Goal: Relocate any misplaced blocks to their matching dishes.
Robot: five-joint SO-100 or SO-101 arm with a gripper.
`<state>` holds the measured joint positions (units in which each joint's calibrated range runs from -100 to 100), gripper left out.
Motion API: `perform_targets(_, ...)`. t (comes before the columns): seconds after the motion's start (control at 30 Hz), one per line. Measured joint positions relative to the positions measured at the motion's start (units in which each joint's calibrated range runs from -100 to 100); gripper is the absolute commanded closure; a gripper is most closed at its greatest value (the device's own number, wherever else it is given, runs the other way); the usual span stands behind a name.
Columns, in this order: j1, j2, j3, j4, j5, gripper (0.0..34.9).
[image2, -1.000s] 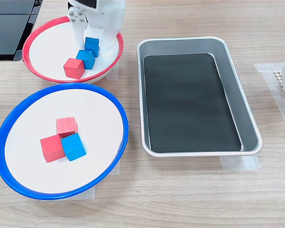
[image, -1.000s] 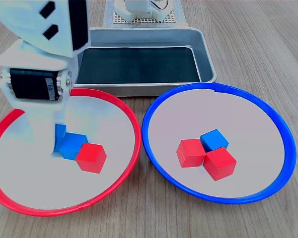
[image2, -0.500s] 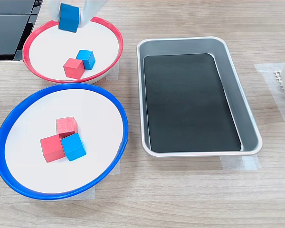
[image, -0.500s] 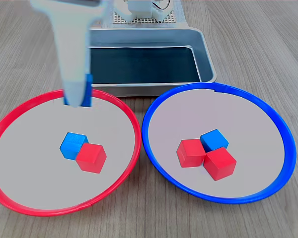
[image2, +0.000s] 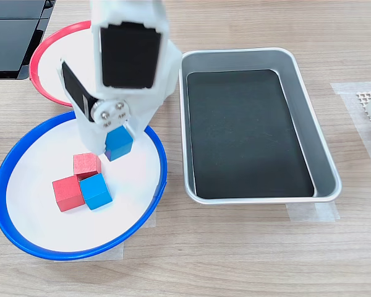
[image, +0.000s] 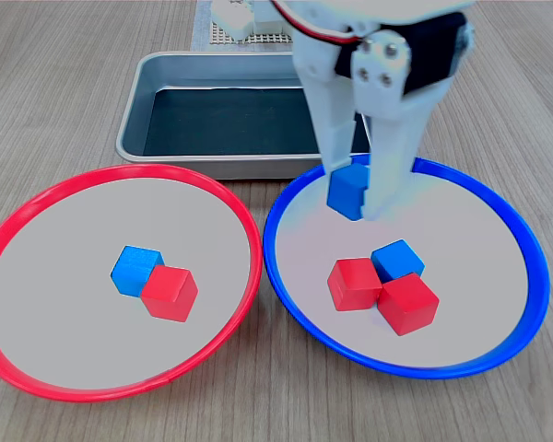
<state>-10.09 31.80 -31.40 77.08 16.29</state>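
Note:
My gripper (image: 355, 198) is shut on a blue block (image: 347, 191), held just above the far part of the blue-rimmed dish (image: 470, 249). In that dish lie two red blocks (image: 354, 284) (image: 407, 303) and one blue block (image: 396, 259), touching each other. The red-rimmed dish (image: 64, 304) holds a blue block (image: 134, 269) against a red block (image: 169, 293). In the second exterior view the gripper (image2: 116, 140) holds the blue block (image2: 118, 144) over the blue-rimmed dish (image2: 49, 230), and the arm hides most of the red-rimmed dish (image2: 52, 68).
A rectangular grey metal tray (image: 212, 164) with a dark bottom stands behind the dishes, to the second exterior view's right (image2: 321, 154). The arm's white base (image: 244, 23) is beyond the tray. A black object (image2: 12, 31) lies at the second exterior view's top left.
The gripper took a blue block from the red-rimmed dish, lifted it, and carried it across to above the blue-rimmed dish. The other blocks have not moved.

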Motion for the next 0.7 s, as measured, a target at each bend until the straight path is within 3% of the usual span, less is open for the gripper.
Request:
perform_targets(0.3, -2.30, 0.00, 2.54, -2.04, 3.27, 34.6)
perform_targets(0.37, -2.48, 0.00, 3.27, -2.53, 3.86, 32.6)
perform_targets(0.5, -1.86, 0.00, 3.54, -2.77, 4.40, 24.0)
perform_targets(0.7, -1.95, 0.00, 3.54, -2.77, 5.37, 19.2)
